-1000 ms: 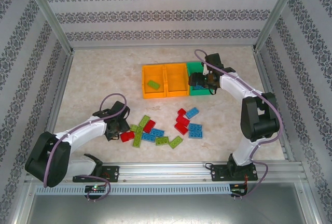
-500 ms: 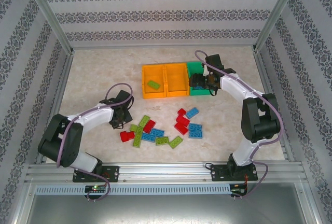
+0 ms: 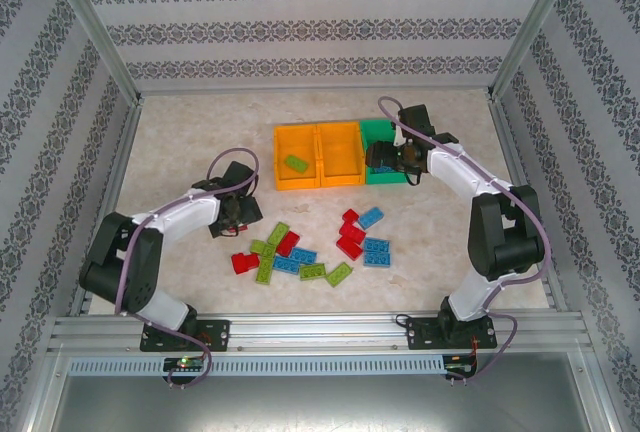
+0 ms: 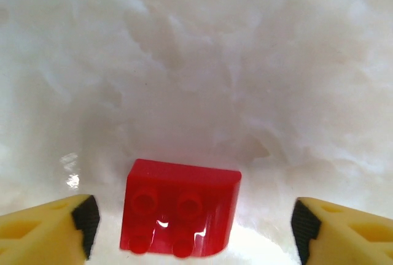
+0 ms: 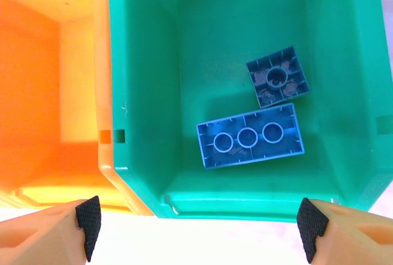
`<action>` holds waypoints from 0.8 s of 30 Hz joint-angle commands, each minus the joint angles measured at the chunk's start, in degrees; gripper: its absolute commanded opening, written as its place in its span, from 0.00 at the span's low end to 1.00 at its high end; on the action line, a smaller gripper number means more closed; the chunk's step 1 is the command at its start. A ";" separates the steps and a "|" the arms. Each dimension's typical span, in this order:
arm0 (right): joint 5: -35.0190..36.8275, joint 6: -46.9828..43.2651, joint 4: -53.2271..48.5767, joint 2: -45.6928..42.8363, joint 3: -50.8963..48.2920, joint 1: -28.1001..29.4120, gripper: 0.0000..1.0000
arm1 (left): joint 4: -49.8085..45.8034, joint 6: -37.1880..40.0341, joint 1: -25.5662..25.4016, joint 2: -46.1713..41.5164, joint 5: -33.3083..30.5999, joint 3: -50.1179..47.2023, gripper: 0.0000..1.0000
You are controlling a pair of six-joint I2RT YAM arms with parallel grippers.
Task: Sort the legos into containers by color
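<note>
While the overhead view mostly hides the green bin's (image 5: 144,81) floor behind my right arm (image 3: 455,167), the wrist view shows two blue legos (image 5: 250,137) underside-up there, right jaws spread above; left jaws spread either side of a glossy red lego (image 4: 181,207) on the tabletop (image 4: 245,62), not touching it.

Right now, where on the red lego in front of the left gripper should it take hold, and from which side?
Likely the red lego's two flat side walls, approached from above. It lies on the table, square between the open fingers of the left gripper, each side wall facing a pad; the studded face offers poorer purchase.
</note>
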 commanded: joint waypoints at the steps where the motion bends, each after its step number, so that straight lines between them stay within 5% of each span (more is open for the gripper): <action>1: -0.23 0.27 -0.54 -1.73 -1.11 -0.60 0.86 | -5.09 12.31 0.59 -4.10 -3.68 3.14 0.91; 4: -0.43 0.77 -0.32 -1.65 -1.45 -0.64 0.86 | -8.46 16.57 1.19 -3.24 -3.80 5.53 0.93; 11: -0.66 1.83 0.41 -2.58 -2.73 -0.59 0.86 | -5.44 10.83 1.89 0.99 5.89 3.33 0.84; 24: -0.40 1.31 -0.47 -3.03 -2.21 -0.61 0.86 | -1.35 8.37 1.77 4.13 7.81 1.16 0.77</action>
